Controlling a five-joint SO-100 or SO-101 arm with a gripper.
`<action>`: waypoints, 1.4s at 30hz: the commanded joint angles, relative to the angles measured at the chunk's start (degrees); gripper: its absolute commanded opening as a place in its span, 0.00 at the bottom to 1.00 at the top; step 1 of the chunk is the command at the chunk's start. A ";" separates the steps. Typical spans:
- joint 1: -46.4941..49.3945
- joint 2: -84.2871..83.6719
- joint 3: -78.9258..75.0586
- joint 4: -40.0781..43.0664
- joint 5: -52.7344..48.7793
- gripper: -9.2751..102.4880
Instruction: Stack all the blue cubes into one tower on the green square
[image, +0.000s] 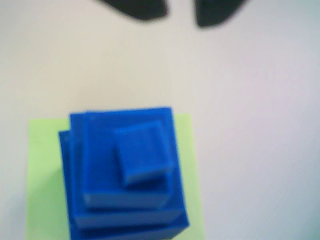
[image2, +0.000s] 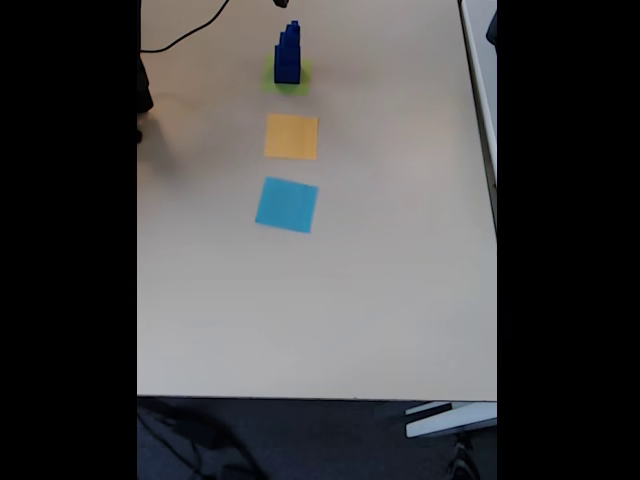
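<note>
The tower (image: 127, 175) of blue cubes stands on the green square (image: 42, 175); above it, the blurred gripper (image: 181, 12) seems parted and empty.

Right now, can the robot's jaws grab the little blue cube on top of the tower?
Probably yes: the smallest cube sits uncovered atop the tower, and the gripper hangs open above it.

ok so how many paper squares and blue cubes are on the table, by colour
dark blue solid cubes, stacked in one tower: 4 visible
light yellow-green paper square: 1
orange paper square: 1
light-blue paper square: 1
total: 7
</note>
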 joint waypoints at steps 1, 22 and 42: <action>0.00 5.98 -3.87 0.53 -1.32 0.08; 1.23 0.79 -11.87 -0.79 -1.93 0.08; 0.70 -7.03 -16.70 -5.63 0.18 0.08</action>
